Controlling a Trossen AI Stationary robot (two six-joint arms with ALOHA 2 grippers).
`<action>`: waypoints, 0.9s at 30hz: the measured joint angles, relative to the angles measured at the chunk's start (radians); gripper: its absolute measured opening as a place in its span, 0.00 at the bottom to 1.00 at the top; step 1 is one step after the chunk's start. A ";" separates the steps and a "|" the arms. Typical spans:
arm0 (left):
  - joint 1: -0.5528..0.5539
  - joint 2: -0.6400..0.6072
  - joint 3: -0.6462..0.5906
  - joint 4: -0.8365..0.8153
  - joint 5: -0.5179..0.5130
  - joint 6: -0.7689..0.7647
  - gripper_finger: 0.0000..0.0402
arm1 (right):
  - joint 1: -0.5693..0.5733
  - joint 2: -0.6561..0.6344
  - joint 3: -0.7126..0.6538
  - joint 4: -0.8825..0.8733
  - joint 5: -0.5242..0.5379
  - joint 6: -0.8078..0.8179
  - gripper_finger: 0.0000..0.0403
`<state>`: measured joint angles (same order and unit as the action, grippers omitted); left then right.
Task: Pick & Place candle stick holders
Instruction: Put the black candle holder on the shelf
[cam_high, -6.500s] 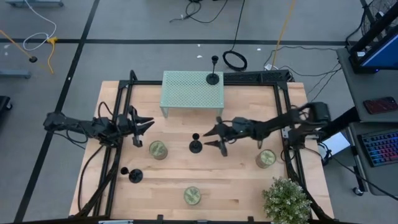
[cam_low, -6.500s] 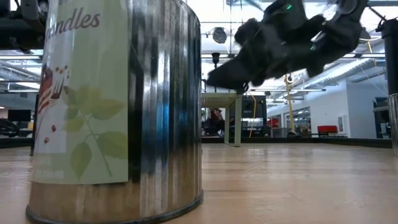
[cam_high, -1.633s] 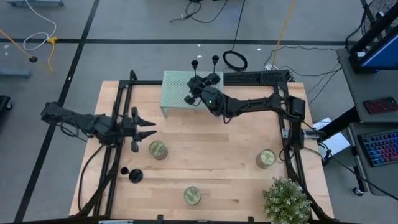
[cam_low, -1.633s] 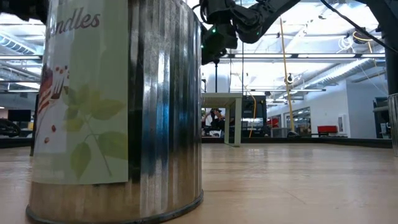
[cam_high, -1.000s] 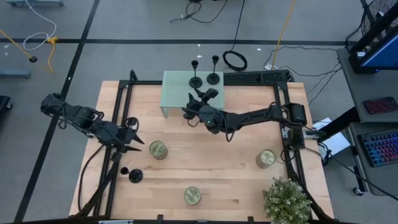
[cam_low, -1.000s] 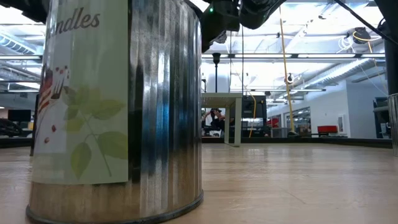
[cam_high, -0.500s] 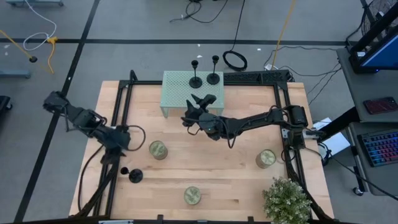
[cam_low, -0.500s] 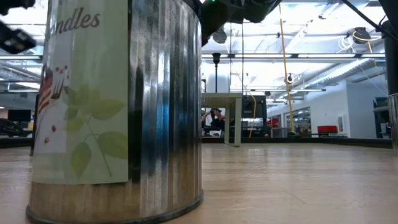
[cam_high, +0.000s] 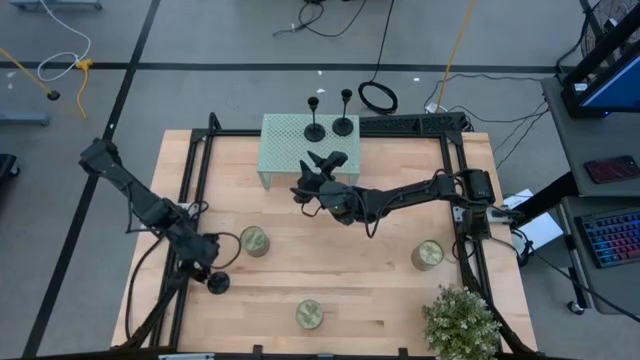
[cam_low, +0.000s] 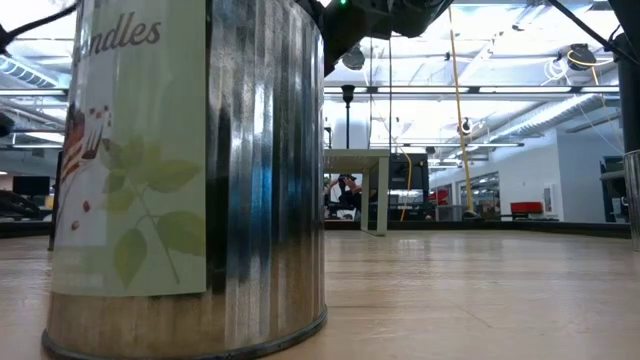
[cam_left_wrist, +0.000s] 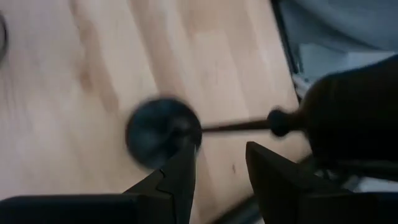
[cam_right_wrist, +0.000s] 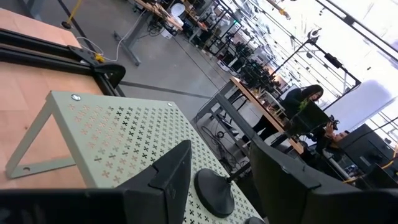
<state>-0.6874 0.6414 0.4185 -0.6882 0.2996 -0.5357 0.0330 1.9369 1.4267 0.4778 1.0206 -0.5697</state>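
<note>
Hovering low over the table's front-left part, the left end effector has its fingers parted narrowly just above a black candle holder, whose round base sits in front of the fingertips in the left wrist view. Two more candle holders stand on the green perforated shelf. The right end effector waits beside the shelf, fingers apart and empty.

Three matte-black candle stick holders contrast with a pale-green shelf perforated with small crosses, a light wood-grain table, and greenish-gold tins bearing leaf-printed labels.
</note>
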 joint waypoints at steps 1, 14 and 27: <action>-0.010 0.000 -0.009 0.027 -0.024 0.010 0.36 | -0.001 0.000 0.000 0.000 0.000 0.000 0.39; -0.110 0.000 -0.030 0.075 -0.170 0.151 0.31 | -0.003 0.000 0.000 0.002 -0.001 -0.023 0.39; -0.127 0.000 -0.030 0.179 -0.281 0.228 0.06 | -0.003 0.000 0.000 0.002 -0.001 -0.023 0.39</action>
<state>-0.8146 0.6415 0.3889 -0.5094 0.0182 -0.3081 0.0299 1.9373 1.4265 0.4797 1.0195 -0.5922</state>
